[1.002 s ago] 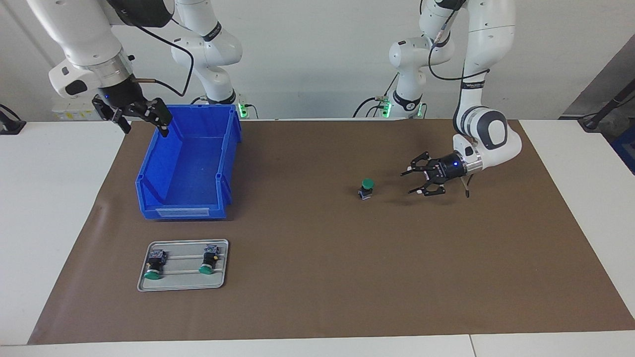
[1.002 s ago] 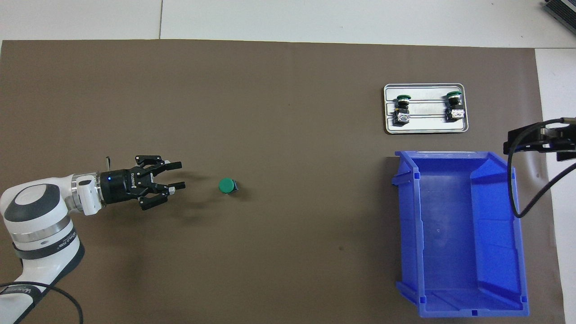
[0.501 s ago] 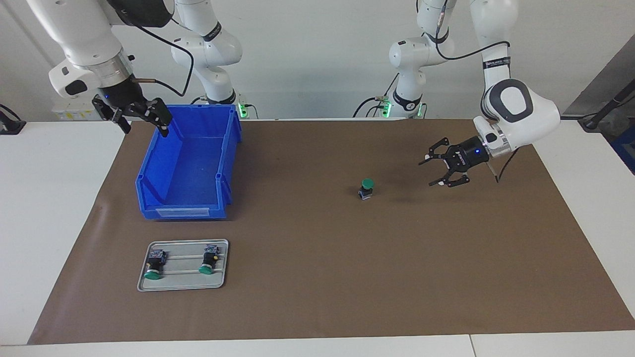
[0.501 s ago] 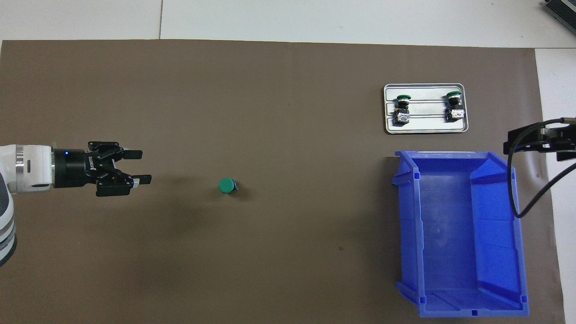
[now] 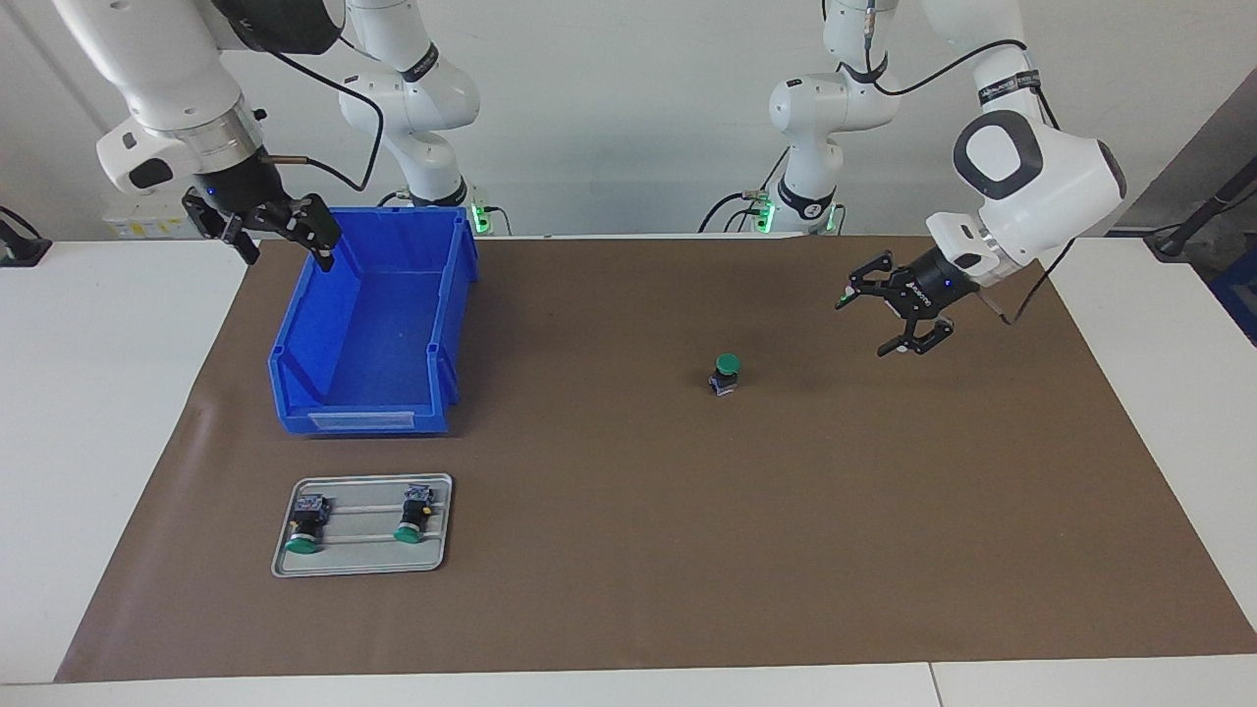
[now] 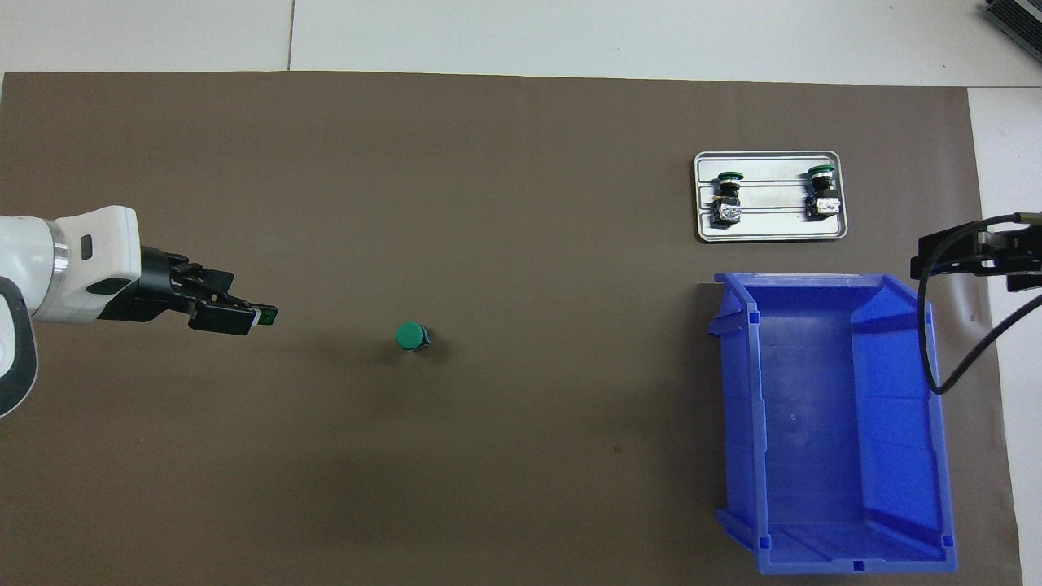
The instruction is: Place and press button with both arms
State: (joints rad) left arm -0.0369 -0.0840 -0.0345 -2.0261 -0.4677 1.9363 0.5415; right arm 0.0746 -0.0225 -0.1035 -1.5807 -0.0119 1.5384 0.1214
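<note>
With the button [image 5: 726,373] stood cap-up at centre frame, the empty, spread left gripper [image 5: 892,312] was seen raised at right and the open right gripper [image 5: 263,228] upper left, so a straight, centred press was judged best.

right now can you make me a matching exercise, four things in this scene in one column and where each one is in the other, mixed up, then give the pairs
Things:
1. button
2. blue bin
3. left gripper
4. right gripper

Places:
A. over the bin's rim nearest the robots
B. standing alone on the brown mat, cap up
C. raised over the mat, toward the left arm's end
D. on the mat beside the grey tray, nearer the robots

Pairs: 1-B, 2-D, 3-C, 4-A
</note>
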